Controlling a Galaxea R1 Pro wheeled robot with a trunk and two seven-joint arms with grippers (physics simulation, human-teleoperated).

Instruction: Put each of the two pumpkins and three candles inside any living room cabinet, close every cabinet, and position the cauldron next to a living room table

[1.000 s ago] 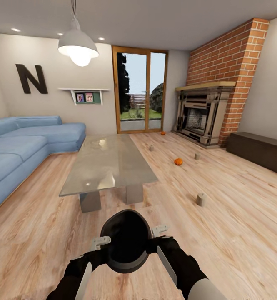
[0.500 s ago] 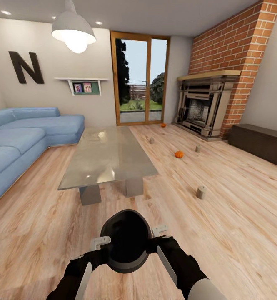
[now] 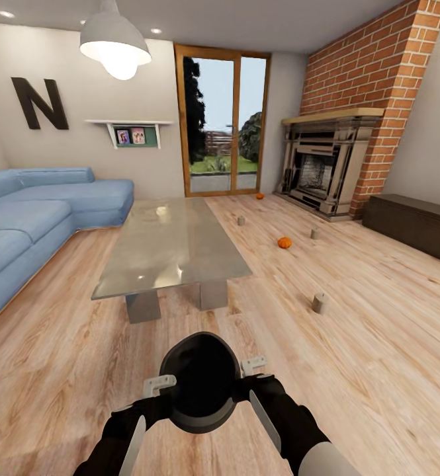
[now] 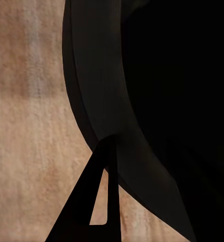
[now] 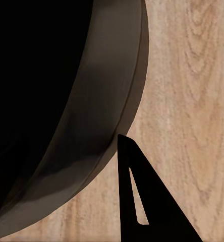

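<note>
While wood floor [image 3: 378,344] spreads, table [image 3: 173,251] stands centrally.

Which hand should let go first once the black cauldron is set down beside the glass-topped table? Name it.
Right, as a judgement. Both hands, left and right, grip the black round cauldron. The nearest grey-tan stubby candle stands on the wood floor to the robot's right, so that arm is closer.

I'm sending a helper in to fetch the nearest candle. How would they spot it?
Start at the glass-topped coffee table in the middle of the room. On the wood floor off its near corner, on the fireplace side, stands a short grey-tan candle. Unlike the orange pumpkin beyond it, it is a plain stubby cylinder.
</note>
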